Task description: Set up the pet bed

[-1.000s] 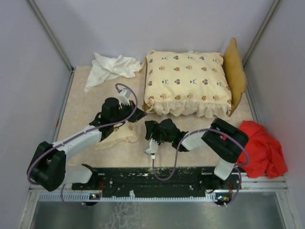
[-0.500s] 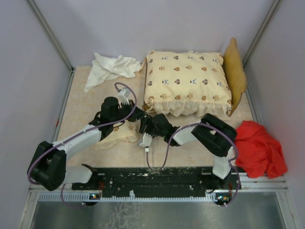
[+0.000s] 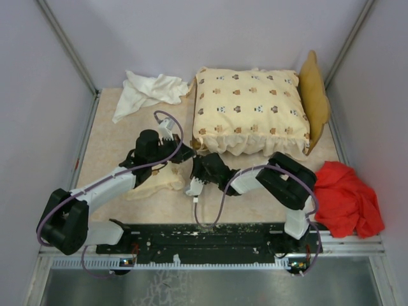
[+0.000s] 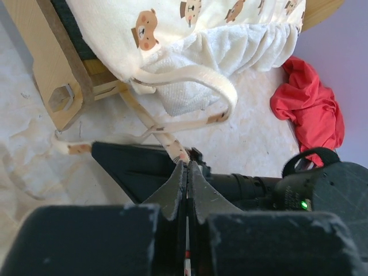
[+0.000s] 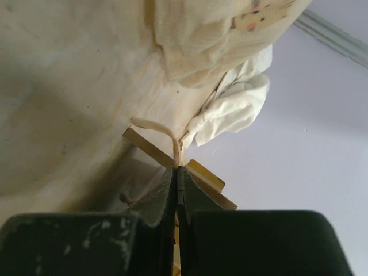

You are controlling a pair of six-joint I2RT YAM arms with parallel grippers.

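The pet bed stands at the back: a cream animal-print cushion [image 3: 252,108] lies on the light-yellow frame, whose wavy headboard [image 3: 313,95] is at the right. The small matching pillow [image 3: 158,180] lies flat under my left arm. Both grippers meet at the bed's near-left corner. My left gripper [image 3: 188,153] [image 4: 187,167] is shut on a printed tie strap [image 4: 167,138] that hangs from the cushion [image 4: 172,23] beside the frame's leg [image 4: 52,75]. My right gripper [image 3: 196,163] [image 5: 177,168] is shut on a cream tie strap [image 5: 167,133], close against the left one.
A plain white cloth [image 3: 146,92] [image 5: 230,109] lies crumpled at the back left. A red cloth [image 3: 347,197] [image 4: 307,109] is heaped at the right edge near the right arm's base. Grey walls close in the table on three sides.
My right gripper has moved left toward the bed's near-left corner and shut on a tie strap; it was open before. The left arm has stayed in place, still shut.
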